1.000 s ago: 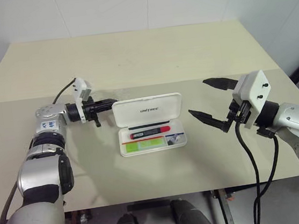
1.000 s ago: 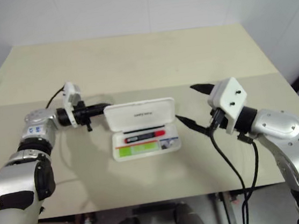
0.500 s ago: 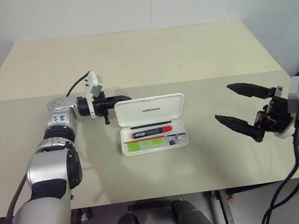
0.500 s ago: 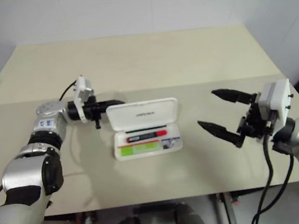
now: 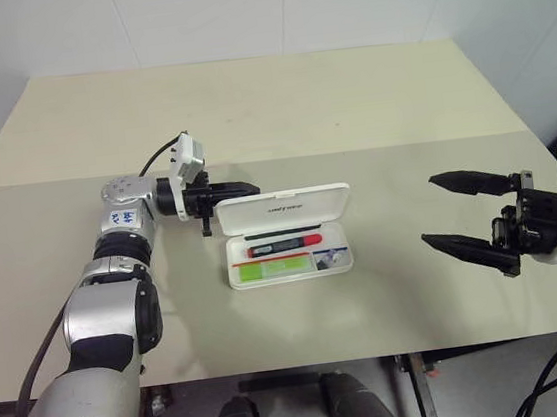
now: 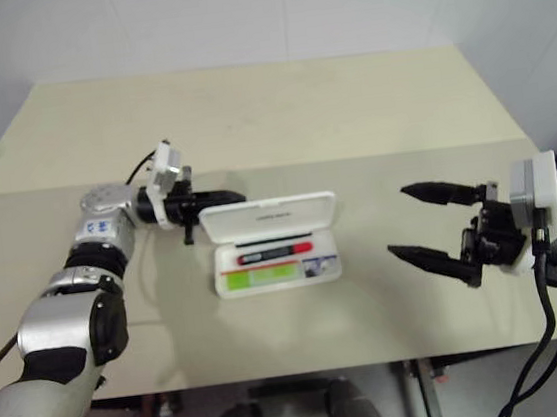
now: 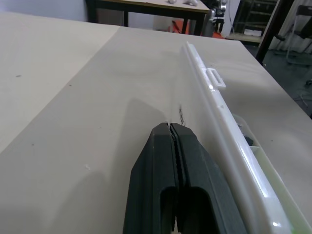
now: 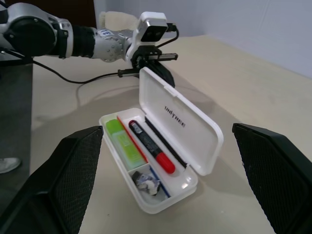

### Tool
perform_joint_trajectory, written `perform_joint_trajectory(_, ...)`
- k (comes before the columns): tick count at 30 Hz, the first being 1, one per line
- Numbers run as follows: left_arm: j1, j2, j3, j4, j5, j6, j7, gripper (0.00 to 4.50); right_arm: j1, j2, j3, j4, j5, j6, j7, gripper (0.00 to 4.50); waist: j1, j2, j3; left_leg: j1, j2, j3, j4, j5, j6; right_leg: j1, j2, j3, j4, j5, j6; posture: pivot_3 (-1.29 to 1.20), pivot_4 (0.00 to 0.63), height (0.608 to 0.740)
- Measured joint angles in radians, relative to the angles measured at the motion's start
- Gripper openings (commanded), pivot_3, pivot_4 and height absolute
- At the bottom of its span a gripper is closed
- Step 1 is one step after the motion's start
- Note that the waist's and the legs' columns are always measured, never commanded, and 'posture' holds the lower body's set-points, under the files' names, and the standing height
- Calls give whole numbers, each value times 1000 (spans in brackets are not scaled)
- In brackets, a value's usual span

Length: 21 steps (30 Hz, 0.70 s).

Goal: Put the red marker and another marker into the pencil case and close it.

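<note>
Pencil case point(image 5: 284, 208) open, lid raised; red marker point(image 5: 284, 244) inside.

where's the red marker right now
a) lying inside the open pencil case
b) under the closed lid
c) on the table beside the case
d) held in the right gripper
a: the red marker lies in the tray of the open pencil case, beside the green highlighter.

Lab or workshop: bare beige table point(image 5: 246, 101), plain white walls point(image 5: 196, 17); left wrist view shows dark-framed benches point(image 7: 146, 7), clutter beyond.
</note>
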Motion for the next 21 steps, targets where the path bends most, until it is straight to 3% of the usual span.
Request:
perform_joint_trajectory(11, 171, 35, -203, -304, -182, 129, 0, 13, -1, 0, -3, 27, 55, 34, 21, 4500, 1, 0, 0, 0, 0, 0, 2, 0, 0, 1, 0, 0, 0, 1, 1, 0, 150, 740)
perform_joint_trajectory(21, 261, 51, -284, -399, -141, 104, 0, 13, -18, 43, 5, 34, 42, 21, -39, 4500, 2, 0, 0, 1, -1, 0, 3, 0, 0, 3, 0, 1, -1, 1, 1, 0, 150, 740)
